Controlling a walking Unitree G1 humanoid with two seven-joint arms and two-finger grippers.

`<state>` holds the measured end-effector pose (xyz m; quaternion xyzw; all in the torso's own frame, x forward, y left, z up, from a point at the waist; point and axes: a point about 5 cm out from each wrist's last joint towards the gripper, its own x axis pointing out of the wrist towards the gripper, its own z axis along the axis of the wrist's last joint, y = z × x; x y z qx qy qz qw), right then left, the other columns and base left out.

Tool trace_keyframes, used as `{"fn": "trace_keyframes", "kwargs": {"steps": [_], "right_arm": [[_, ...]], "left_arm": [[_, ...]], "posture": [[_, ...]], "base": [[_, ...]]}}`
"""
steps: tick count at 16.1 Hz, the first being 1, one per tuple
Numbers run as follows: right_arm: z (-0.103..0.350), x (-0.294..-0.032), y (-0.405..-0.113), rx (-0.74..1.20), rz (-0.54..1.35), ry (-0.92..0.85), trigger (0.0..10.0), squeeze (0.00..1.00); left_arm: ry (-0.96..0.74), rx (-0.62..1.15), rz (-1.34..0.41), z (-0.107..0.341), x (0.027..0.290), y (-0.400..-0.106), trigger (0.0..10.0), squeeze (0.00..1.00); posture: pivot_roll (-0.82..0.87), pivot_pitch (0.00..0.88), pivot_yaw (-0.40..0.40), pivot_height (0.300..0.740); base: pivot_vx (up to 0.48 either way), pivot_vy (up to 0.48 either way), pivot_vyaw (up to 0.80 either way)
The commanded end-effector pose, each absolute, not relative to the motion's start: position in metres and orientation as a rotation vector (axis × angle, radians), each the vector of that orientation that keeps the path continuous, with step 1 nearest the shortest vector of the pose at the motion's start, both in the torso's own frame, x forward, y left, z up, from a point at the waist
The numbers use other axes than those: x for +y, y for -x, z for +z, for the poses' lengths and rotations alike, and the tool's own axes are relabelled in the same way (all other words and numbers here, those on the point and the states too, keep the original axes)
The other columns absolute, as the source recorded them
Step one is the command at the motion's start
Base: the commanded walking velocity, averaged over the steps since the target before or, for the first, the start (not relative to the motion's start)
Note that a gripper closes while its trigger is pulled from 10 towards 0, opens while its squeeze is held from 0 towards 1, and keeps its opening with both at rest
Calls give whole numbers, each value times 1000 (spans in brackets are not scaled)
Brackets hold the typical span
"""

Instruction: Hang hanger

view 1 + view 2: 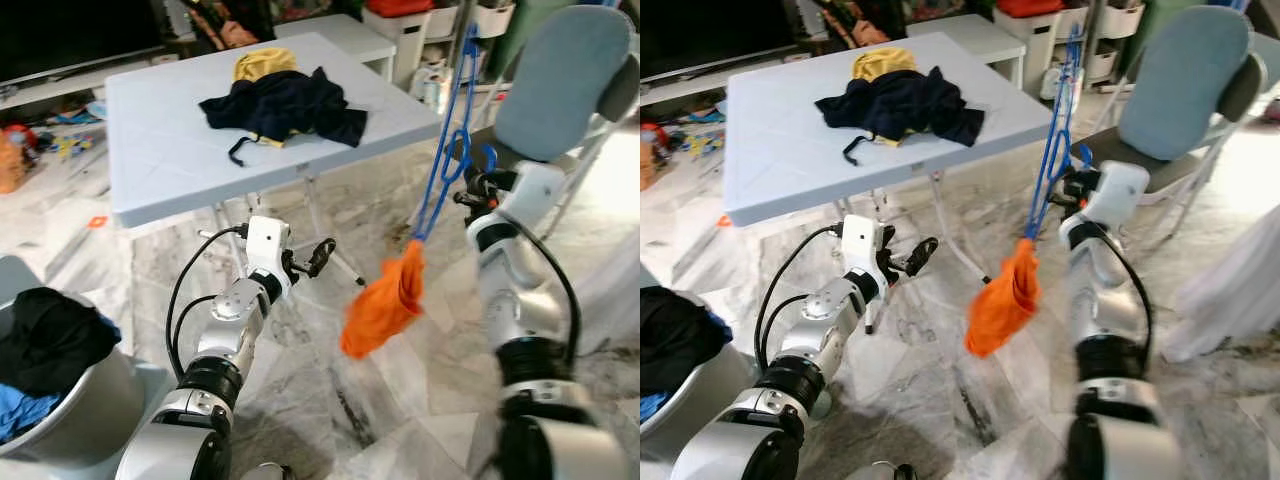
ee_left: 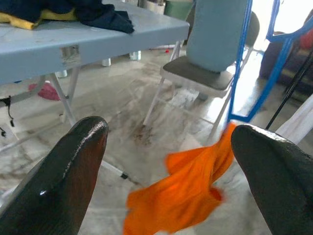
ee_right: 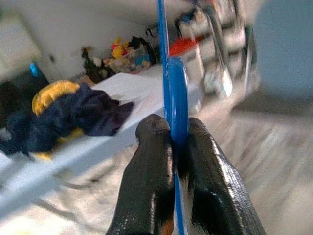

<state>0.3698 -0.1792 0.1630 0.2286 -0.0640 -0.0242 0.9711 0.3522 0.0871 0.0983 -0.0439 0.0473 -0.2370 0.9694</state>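
No readable writing or brand anywhere that we can spot; there's a small sticker on the table [image 1: 150, 150] edge in the left wrist view, but it's too blurry to read. The hanger [image 1: 450, 140] is thin, bright blue, held tilted up in the air in front of the table's right corner, near the grey-blue chair [image 1: 560, 85]; an orange cloth [image 1: 385, 300] dangles bunched from its lower end, clear of the marble floor [image 1: 400, 400]. Our right gripper [image 3: 177, 147] is clamped tight on the hanger, both black fingers pressed against the blue bar; our left gripper [image 2: 171, 161] sits spread wide, nothing in it, just beside the orange cloth. On the table lies a dark navy and yellow clothes pile [image 1: 280, 100]; a basket [image 1: 70, 410] of laundry sits at our lower left.
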Motion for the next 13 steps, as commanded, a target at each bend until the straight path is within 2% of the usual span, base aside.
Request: {"fn": "trace_keyframes", "kwargs": {"steps": [1,2,4,7,10,11,12,13], "right_arm": [[177,-163,-374,-138,-1,-608,0,0],[189,-145,-371,-149,64,-714,0,0],[210,-138,-366,-212,136,-735,0,0],[232,-139,-365,-292,227,-688,0,0],[253,-149,-371,-322,215,-707,0,0],[261,-149,-372,-329,222,-715,0,0],[271,-146,-372,-337,245,-721,0,0],[279,-140,-371,-338,284,-725,0,0]], "left_arm": [[28,85,-446,103,91,-357,10000,0],[18,84,-416,105,95,-361,10000,0],[17,82,-406,108,98,-363,10000,0],[9,74,-387,111,104,-366,10000,0],[12,73,-385,105,112,-362,10000,0],[58,91,-400,100,113,-359,10000,631],[96,88,-418,97,111,-356,10000,1000],[139,80,-447,97,106,-355,10000,1000]], "posture": [[-106,0,53,740],[-108,0,55,740],[-113,0,57,740],[-121,0,62,740],[-121,0,66,740],[-121,0,66,740],[-122,0,65,740],[-124,0,60,740]], "base": [[0,0,0],[0,0,0],[0,0,0],[0,0,0],[0,0,0],[0,0,0],[0,0,0],[0,0,0]]}}
